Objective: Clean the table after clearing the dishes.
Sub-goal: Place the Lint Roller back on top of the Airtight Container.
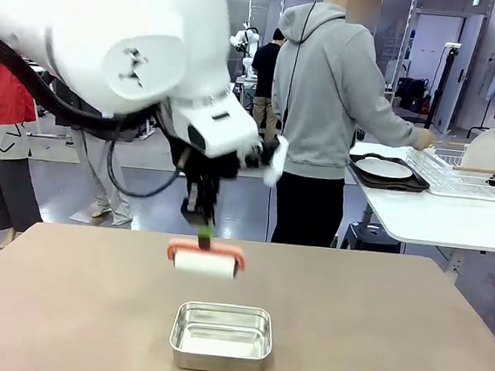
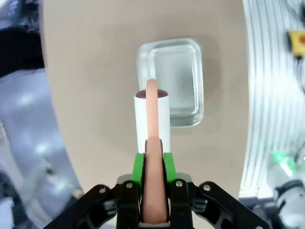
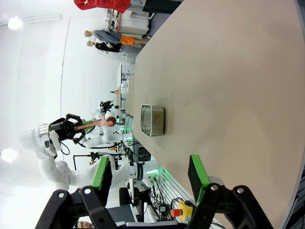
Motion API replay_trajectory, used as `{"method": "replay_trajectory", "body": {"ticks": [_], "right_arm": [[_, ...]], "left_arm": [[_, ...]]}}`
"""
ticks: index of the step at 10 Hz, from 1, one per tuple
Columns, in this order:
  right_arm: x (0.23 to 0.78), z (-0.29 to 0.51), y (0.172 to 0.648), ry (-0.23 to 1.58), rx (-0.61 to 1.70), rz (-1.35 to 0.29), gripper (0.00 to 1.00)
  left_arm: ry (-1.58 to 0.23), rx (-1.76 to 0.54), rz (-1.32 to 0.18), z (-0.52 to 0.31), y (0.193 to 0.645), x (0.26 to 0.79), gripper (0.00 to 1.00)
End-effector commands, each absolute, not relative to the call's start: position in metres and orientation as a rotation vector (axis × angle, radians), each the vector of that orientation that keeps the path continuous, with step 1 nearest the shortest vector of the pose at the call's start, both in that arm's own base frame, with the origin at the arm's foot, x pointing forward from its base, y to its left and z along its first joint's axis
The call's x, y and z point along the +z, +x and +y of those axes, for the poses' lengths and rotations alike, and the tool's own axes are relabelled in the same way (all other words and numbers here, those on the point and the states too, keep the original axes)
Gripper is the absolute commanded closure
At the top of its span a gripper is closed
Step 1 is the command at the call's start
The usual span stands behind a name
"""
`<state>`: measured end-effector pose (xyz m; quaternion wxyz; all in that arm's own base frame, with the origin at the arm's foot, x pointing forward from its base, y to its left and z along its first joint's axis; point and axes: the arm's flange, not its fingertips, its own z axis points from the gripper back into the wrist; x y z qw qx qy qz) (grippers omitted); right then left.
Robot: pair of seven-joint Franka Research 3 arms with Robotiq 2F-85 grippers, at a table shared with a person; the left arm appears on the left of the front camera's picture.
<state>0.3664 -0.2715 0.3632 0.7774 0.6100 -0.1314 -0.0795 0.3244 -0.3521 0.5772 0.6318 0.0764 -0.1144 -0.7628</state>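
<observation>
Roller held over the brown worktop, steel pan still on it.

The left gripper has its jaws clamped on the red handle of the roller, which hangs above the worktop just beyond the steel pan. The right gripper waits with jaws wide and empty. The roller looks light and stiff, best gripped by the handle. A plate lies on a tray on the white side table.
</observation>
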Motion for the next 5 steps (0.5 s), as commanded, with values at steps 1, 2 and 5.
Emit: {"method": "replay_trajectory", "body": {"ticks": [1, 2, 5], "right_arm": [[0.367, -0.269, 0.363, 1.320, -0.170, -0.275, 0.19], [0.367, -0.269, 0.363, 1.320, -0.170, -0.275, 0.19], [0.367, -0.269, 0.363, 1.320, -0.170, -0.275, 0.19]], "left_arm": [[0.175, -1.871, -0.225, -0.332, 0.335, 0.565, 0.79], [0.175, -1.746, -0.262, -0.352, 0.324, 0.577, 0.79], [0.175, -1.746, -0.262, -0.352, 0.324, 0.577, 0.79]]}}
